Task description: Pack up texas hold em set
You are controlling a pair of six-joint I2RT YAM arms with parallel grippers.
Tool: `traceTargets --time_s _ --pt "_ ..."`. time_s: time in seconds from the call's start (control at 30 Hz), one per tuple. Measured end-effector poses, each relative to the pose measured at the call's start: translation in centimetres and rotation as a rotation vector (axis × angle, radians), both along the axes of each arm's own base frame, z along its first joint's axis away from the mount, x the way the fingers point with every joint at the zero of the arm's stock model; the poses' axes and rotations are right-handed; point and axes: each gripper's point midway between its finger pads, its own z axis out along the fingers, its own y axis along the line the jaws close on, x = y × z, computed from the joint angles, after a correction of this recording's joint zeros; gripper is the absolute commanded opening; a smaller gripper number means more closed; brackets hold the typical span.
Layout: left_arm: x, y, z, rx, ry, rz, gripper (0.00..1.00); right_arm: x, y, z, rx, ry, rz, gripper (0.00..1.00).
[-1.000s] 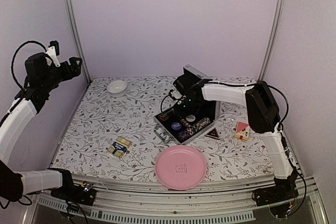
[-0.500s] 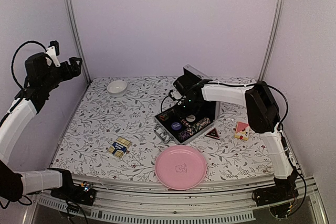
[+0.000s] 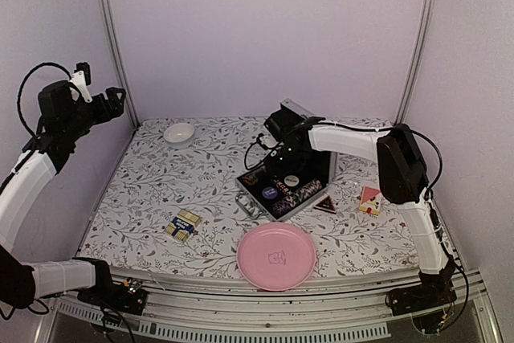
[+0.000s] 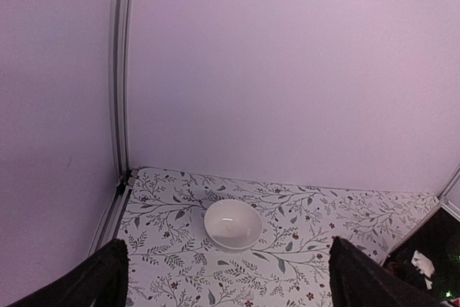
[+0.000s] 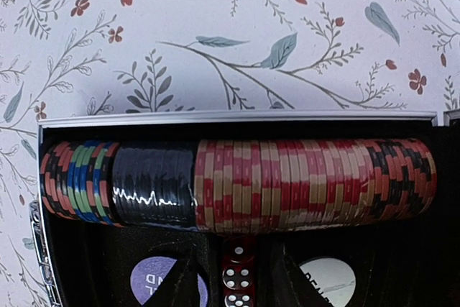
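Note:
The silver case (image 3: 250, 203) lies open mid-table, its lid (image 3: 299, 110) standing up at the back. My right gripper (image 3: 283, 161) is down inside it. In the right wrist view a row of poker chips (image 5: 287, 185) fills the far slot. Red dice (image 5: 238, 272) lie in a black slot between my fingers (image 5: 185, 282), which stand apart on either side without gripping. A purple button (image 5: 151, 280) and a white button (image 5: 328, 278) flank them. A card deck (image 3: 183, 225) lies on the table to the left. My left gripper (image 3: 115, 100) is raised at the far left, open and empty.
A pink plate (image 3: 275, 256) sits at the near edge in front of the case. A white bowl (image 3: 179, 132) stands at the back left and shows in the left wrist view (image 4: 232, 225). A red card box (image 3: 370, 199) and a dark triangular piece (image 3: 325, 204) lie right of the case.
My right gripper has shifted slightly over the case. The left arm has not moved.

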Motion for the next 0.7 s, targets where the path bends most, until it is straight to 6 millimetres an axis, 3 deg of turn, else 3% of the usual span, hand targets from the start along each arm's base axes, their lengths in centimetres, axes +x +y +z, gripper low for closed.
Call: traceTargets --time_s 0.27,0.5,0.6,0.7 --pt "0.0 0.0 0.0 0.000 0.000 0.000 0.97 1.0 0.9 2.1 0.036 -0.040 0.002 0.49" --pt "0.0 0.0 0.0 0.000 0.000 0.000 0.97 0.6 1.2 3.0 0.065 -0.035 0.017 0.59" --pt "0.0 0.0 0.0 0.000 0.000 0.001 0.97 -0.6 1.4 5.1 0.098 -0.050 0.047 0.65" --pt "0.0 0.0 0.0 0.000 0.001 0.001 0.97 -2.0 1.5 8.8 0.141 -0.108 0.089 0.69"
